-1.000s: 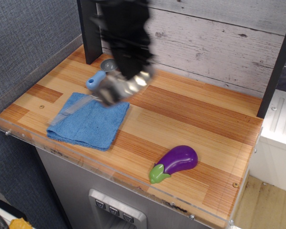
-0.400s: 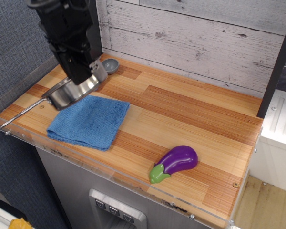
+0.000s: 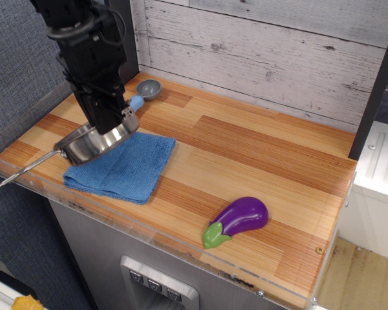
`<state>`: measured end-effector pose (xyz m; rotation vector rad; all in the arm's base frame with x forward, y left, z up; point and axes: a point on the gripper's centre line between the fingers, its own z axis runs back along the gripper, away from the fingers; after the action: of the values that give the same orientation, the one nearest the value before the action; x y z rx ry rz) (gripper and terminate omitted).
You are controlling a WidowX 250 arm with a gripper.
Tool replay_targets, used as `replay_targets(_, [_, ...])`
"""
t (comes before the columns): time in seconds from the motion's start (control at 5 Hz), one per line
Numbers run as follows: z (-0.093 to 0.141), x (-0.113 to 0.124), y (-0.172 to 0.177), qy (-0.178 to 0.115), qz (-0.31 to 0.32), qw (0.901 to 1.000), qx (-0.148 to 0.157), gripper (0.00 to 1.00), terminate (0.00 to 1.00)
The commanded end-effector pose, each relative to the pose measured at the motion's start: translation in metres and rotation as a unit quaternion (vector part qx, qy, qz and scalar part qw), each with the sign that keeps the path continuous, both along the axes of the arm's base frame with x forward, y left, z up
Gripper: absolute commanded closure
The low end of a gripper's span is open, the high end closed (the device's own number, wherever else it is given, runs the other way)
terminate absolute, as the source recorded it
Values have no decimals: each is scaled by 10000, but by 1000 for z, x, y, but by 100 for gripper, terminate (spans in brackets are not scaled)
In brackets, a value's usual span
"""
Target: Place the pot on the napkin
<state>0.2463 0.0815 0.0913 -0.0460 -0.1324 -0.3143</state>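
The pot [image 3: 90, 143] is a shallow shiny steel pan, tilted, with its long wire handle [image 3: 27, 168] reaching to the front left over the table's edge. My gripper [image 3: 111, 119] is shut on the pan's far rim and holds it over the left part of the napkin [image 3: 126, 169], a square blue terry cloth at the front left of the wooden table. I cannot tell whether the pan's underside touches the cloth.
A small grey scoop with a blue handle [image 3: 145, 91] lies behind the napkin near the back wall. A purple toy eggplant [image 3: 239, 219] lies front right. A clear plastic lip [image 3: 149, 232] runs along the table's front edge. A dark post [image 3: 126, 32] stands at the back left.
The arm swung left from the scoop area with the pan, then came slightly forward and down over the napkin's left part. The scoop's blue handle is partly uncovered again.
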Motion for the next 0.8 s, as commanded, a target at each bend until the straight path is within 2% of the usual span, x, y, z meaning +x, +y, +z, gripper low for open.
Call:
replay_targets(0.0, [-6, 7, -1, 10, -77, 9995, 310, 100, 0])
replay_targets(0.4, [-13, 11, -3, 79, -49, 9994, 336, 100, 0])
replay_targets(0.6, [-17, 7, -7, 253, 11, 9991, 336, 100, 0])
